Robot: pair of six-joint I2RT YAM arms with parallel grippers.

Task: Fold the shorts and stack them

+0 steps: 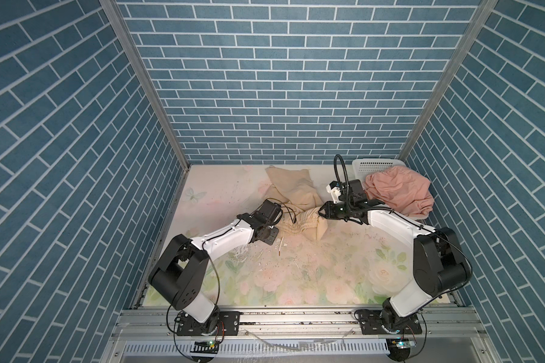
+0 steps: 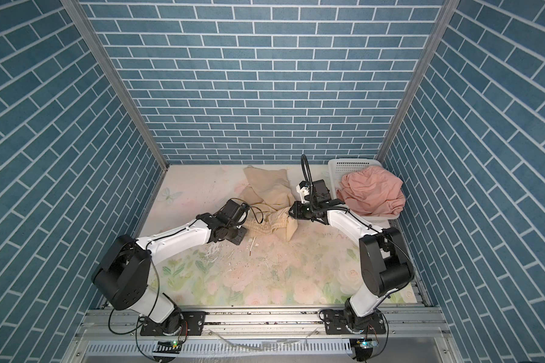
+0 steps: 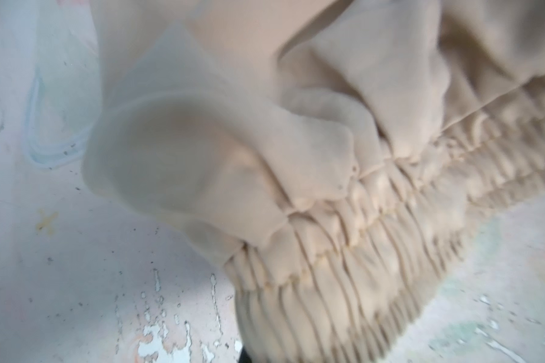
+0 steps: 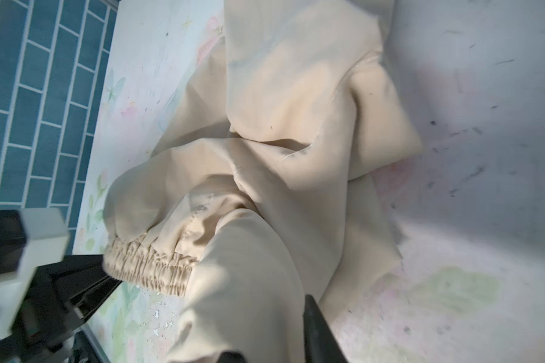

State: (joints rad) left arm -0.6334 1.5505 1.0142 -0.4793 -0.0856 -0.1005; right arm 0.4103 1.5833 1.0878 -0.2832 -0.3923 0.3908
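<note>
1. Floral surface point(image 1: 328, 267), walled by blue brick walls point(image 1: 296, 78).
2. Left fingers point(image 1: 272, 235) pinched closed on the gathered waistband point(image 3: 390, 251) of the beige shorts point(image 1: 299, 195).
3. Right fingers point(image 4: 318, 327) stand parted, beige cloth between them (the waistband's other end).
4. The remaining cloth trails rearward, crumpled.
5. Pink shorts point(image 1: 397, 188) heaped over the white basket point(image 1: 375, 165), back right.

There are two pairs of shorts: one beige-tan shorts point(image 1: 296, 191) and one salmon pink shorts point(image 1: 397, 191). One white drawstring end point(image 1: 281, 248) shows in both top views. There is one white perforated basket point(image 1: 375, 166) and one floral-printed counter point(image 1: 296, 283). Two robot arms are present, the left arm point(image 1: 221, 240) and the right arm point(image 1: 387, 223). Each carries one gripper, making two: the left gripper point(image 1: 274, 234) and the right gripper point(image 1: 321, 212). Three blue brick-patterned walls point(image 1: 280, 78) complete the count.
</note>
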